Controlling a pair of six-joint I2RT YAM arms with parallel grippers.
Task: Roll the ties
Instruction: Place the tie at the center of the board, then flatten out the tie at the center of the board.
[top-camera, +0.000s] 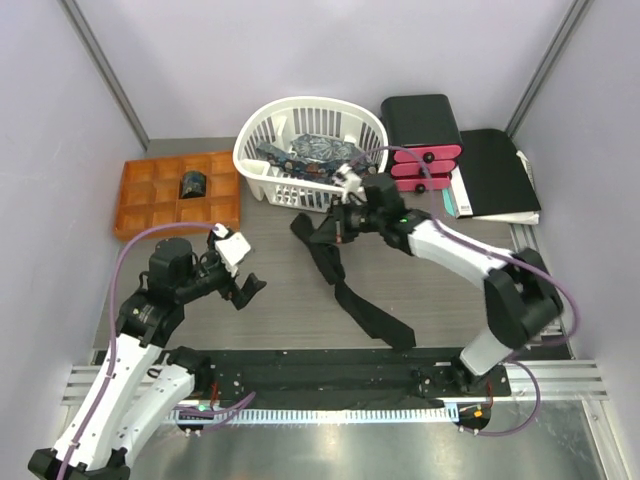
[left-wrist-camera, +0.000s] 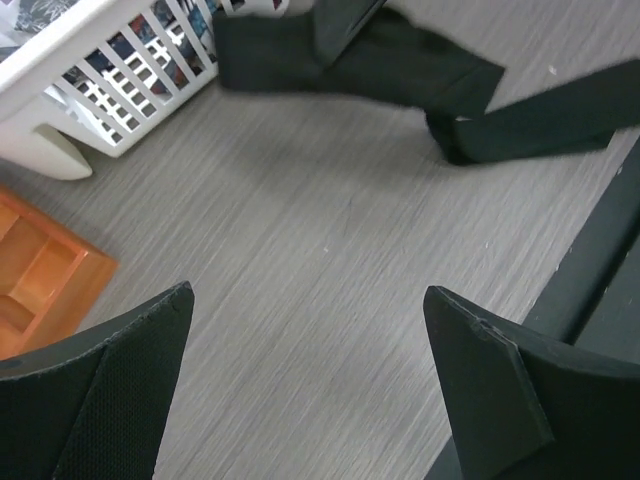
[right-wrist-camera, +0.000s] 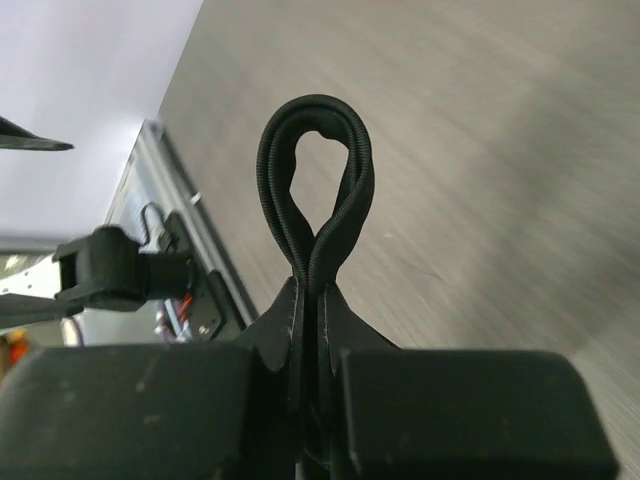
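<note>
Black tie (right-wrist-camera: 312, 250) loop pinched in right gripper (right-wrist-camera: 311, 300) shows wrist-side only; left gripper (left-wrist-camera: 308, 295) gapes.

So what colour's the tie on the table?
The tie is plain black, clearest in the top view.

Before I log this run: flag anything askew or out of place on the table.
The black tie sprawls kinked and twisted across the table; the right end effector pinches a doubled loop of it. Nothing looks spilled or damaged.
</note>
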